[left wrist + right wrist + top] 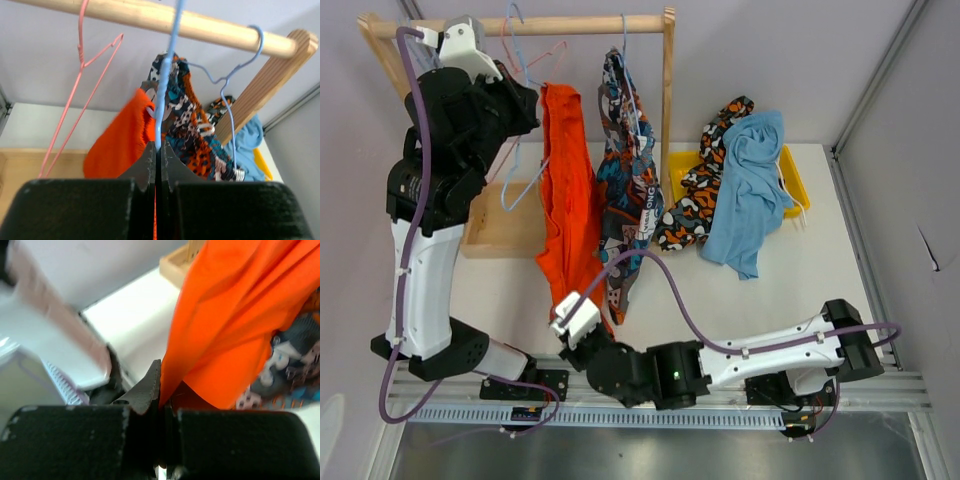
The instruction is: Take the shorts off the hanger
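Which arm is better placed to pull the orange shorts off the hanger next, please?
Right, likely: the right tool grips the orange shorts low down, while the left tool pinches the blue hanger.

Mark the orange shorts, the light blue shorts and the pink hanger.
orange shorts [565, 190], top external view, middle of the hanging fabric.
light blue shorts [750, 190], top external view, centre of the heap.
pink hanger [81, 54], left wrist view, twisted neck.

At the back of the worktop [820, 270], a rail [520, 25] carries plain shorts [565, 190] left of printed shorts [628, 180]. To the right, a bin [795, 175] holds a camouflage pair [695, 195] with another pair [750, 190] on its right. The left claw [157, 155] pinches a hanger [168, 65] under the rail, and the right claw [162, 395] pinches the plain shorts' bottom edge.
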`<state>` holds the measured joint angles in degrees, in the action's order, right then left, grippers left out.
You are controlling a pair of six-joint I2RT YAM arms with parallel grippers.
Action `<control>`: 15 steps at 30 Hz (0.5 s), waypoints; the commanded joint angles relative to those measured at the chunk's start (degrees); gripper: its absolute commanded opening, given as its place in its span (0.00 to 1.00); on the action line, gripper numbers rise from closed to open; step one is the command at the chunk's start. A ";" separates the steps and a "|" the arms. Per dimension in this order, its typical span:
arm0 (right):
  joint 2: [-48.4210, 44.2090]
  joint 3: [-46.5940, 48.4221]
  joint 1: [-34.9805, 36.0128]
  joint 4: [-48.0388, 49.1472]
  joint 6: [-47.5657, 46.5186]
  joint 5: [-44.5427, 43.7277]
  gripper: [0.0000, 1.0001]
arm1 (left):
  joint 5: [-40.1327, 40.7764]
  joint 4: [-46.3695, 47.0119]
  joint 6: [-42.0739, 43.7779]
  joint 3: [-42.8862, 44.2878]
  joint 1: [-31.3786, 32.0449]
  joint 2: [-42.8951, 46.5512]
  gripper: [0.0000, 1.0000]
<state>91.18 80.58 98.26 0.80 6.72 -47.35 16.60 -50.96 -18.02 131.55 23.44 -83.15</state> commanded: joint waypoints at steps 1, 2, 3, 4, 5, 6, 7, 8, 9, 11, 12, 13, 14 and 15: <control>-1.97 -1.21 3.87 -2.91 6.89 -6.61 0.00 | 3.70 8.86 3.08 4.42 -0.68 -1.13 0.00; -2.14 -1.30 3.70 -2.73 6.47 -6.79 0.00 | 3.35 7.90 2.38 4.16 -0.68 -0.96 0.00; -2.67 -1.39 3.00 -1.51 5.42 -6.87 0.00 | 2.22 7.37 1.94 3.81 -0.68 -0.52 0.00; -2.84 -1.13 2.38 -0.98 2.88 -6.96 0.00 | 1.51 6.84 1.33 3.02 -0.59 0.00 0.00; -2.93 -0.86 1.51 1.64 1.55 -6.70 0.00 | 0.72 5.97 0.28 0.06 -0.59 1.84 0.00; -3.46 -0.51 -0.76 2.36 -0.03 -6.35 0.00 | -1.11 5.18 -0.43 -1.19 -0.59 2.99 0.00; -3.55 -0.07 -2.27 2.89 -1.61 -5.83 0.00 | -2.35 4.30 -1.22 -3.47 -0.59 4.22 0.00; -3.81 0.63 -3.76 4.46 -4.67 -4.17 0.00 | -3.84 3.25 -2.53 -6.19 -0.50 6.75 0.00; -4.16 1.07 -7.95 5.17 -5.83 -2.67 0.00 | -7.51 0.80 -3.42 -8.21 -0.50 8.00 0.00; -4.08 3.34 -12.63 5.18 -6.46 0.58 0.00 | -10.87 -1.76 -5.17 -11.03 -0.07 12.98 0.00; -3.82 4.49 -14.91 5.00 -8.20 4.34 0.00 | -12.02 -3.60 -5.62 -16.79 0.20 14.93 0.00; -3.03 5.63 -19.11 5.00 -8.82 5.85 0.00 | -13.60 -4.23 -6.06 -19.20 0.20 17.13 0.00; -2.59 8.34 -21.07 4.48 -9.35 7.09 0.00 | -14.13 -4.76 -7.11 -21.57 0.29 19.32 0.00; -1.89 9.94 -22.83 4.13 -10.66 8.23 0.00 | -14.23 -5.11 -7.38 -26.03 0.29 23.61 0.00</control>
<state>90.11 83.31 80.68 1.04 0.43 -44.12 7.51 -55.33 -22.04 111.70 23.42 -68.62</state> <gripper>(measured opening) 0.021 0.023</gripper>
